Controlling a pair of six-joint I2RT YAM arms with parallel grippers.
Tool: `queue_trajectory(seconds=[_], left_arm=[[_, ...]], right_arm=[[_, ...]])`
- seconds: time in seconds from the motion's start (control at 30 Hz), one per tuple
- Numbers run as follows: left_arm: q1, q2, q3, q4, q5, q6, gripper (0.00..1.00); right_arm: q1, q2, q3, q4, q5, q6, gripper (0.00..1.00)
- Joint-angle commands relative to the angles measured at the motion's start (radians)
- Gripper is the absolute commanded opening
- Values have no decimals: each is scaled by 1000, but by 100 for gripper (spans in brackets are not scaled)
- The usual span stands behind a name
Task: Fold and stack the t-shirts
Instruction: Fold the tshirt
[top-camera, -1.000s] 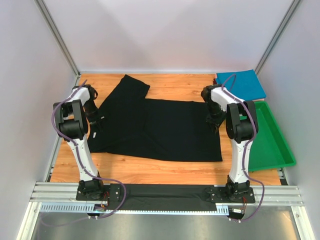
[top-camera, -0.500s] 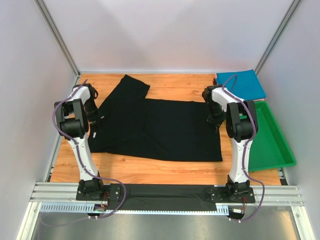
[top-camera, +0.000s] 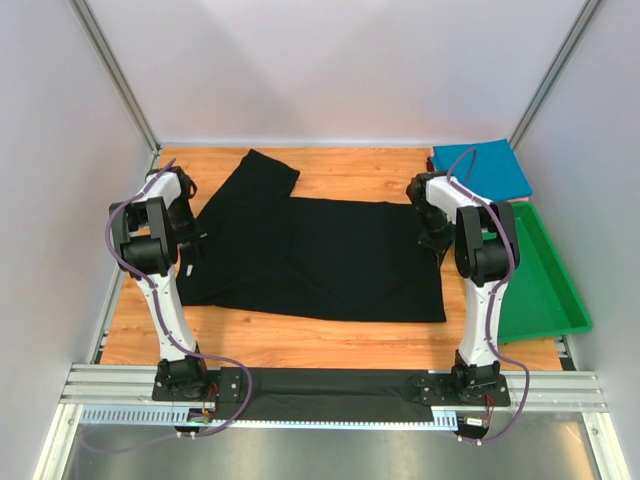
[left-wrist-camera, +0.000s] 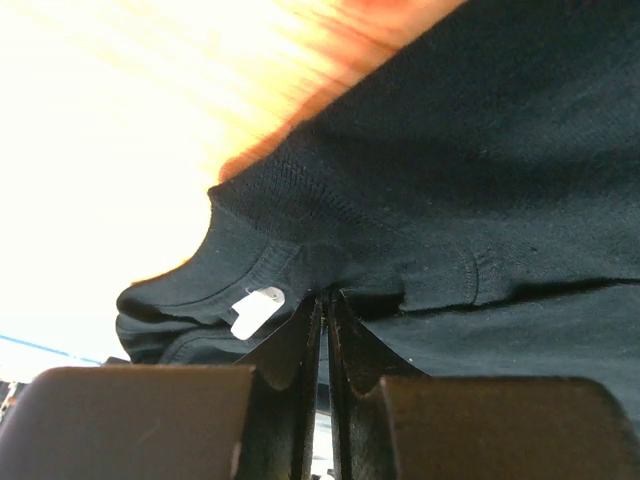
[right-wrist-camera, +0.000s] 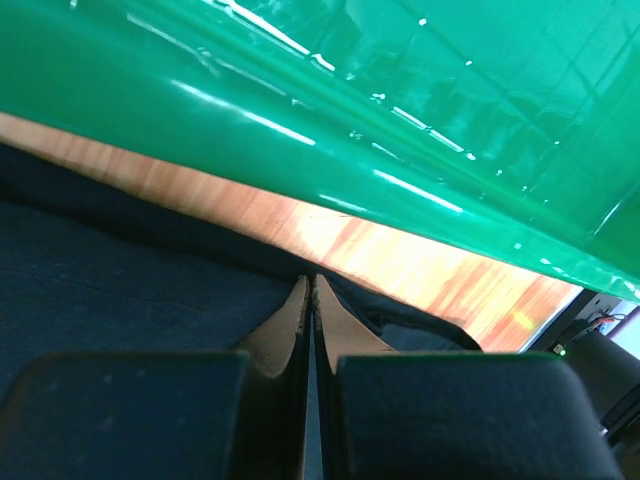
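The large black t-shirt (top-camera: 320, 255) lies spread on the wooden table, one sleeve pointing to the back wall. My left gripper (top-camera: 188, 245) is at its left edge. In the left wrist view the gripper (left-wrist-camera: 327, 295) is shut on the collar of the shirt (left-wrist-camera: 480, 180), beside a white tag (left-wrist-camera: 255, 310). My right gripper (top-camera: 438, 245) is at the shirt's right edge. In the right wrist view it (right-wrist-camera: 310, 280) is shut on the edge of the black cloth (right-wrist-camera: 100, 300). A folded teal-blue t-shirt (top-camera: 482, 170) lies at the far right. A reddish edge shows under it.
A green plastic tray (top-camera: 540, 290) stands along the right side, close beside my right gripper, and fills the top of the right wrist view (right-wrist-camera: 350, 100). Walls close in the table on the left, back and right. A dark cloth strip (top-camera: 330, 395) lies between the arm bases.
My right gripper has shifted slightly to the right and the shirt's right edge has moved with it. The left arm has hardly moved.
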Motion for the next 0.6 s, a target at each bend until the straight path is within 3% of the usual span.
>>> queue_trajectory(seconds=[0.0,0.57], left_arm=[[15,30,13,23,-72,-7,11],[18,10,10,8,-98,-17,11]], right_arm=[[-16,-60,-4,-30,93,15,0],[-15,-91,-42,-37,112,31,0]])
